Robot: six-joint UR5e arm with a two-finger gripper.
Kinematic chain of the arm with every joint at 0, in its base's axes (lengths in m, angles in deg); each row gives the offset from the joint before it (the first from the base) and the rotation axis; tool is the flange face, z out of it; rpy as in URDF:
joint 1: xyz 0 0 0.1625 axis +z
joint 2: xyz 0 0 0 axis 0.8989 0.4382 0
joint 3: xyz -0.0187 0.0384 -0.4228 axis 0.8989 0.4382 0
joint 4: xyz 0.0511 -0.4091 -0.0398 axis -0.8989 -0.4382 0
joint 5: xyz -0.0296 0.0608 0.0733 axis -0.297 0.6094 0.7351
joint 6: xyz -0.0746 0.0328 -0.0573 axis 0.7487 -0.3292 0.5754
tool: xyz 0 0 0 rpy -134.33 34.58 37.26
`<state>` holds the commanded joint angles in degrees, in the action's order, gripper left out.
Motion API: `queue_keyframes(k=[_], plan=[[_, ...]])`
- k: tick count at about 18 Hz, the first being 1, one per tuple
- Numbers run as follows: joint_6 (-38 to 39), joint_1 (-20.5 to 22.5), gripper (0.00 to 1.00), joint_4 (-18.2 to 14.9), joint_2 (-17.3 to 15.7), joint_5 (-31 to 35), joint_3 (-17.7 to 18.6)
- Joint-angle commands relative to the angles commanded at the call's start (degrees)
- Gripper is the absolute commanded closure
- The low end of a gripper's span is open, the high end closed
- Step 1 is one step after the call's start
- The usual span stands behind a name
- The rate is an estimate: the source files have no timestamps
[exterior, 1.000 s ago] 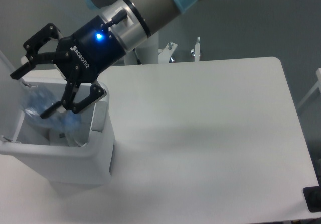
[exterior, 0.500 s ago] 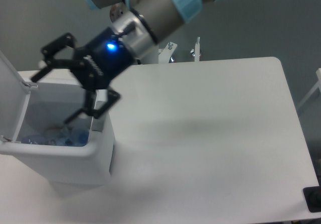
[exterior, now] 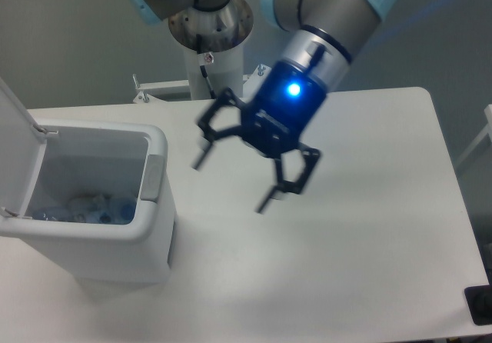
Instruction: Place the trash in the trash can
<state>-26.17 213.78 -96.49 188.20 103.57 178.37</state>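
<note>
The white trash can (exterior: 154,235) stands at the left of the table with its lid (exterior: 15,135) swung open. The crushed clear bottle with the blue label (exterior: 108,211) lies at the bottom of the can. Beside it lies the whitish crumpled wrapper (exterior: 83,202). My gripper (exterior: 232,183) hangs open and empty above the middle of the table, well to the right of the can. Its fingers are blurred by motion.
The white table (exterior: 361,228) runs to the right and front. The arm's base column (exterior: 211,58) stands behind the table's back edge. A dark object (exterior: 480,306) sits at the table's front right corner.
The bottle dropped from my open fingers into the can. My gripper then swung from over the can to the right, out over the middle of the table.
</note>
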Motion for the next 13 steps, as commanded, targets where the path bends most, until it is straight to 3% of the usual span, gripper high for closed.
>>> queue_keyframes(k=[2, 6, 8, 13], plan=[[-3.51, 0.26, 0.0, 0.0, 0.62, 5.36, 1.49], [-17.92, 3.42, 0.0, -0.09, 0.44, 15.93, 5.98], [-19.34, 3.87, 0.0, -0.26, 1.23, 19.08, 6.07], [-23.99, 3.34, 0.0, -0.26, 2.81, 34.81, 6.15]])
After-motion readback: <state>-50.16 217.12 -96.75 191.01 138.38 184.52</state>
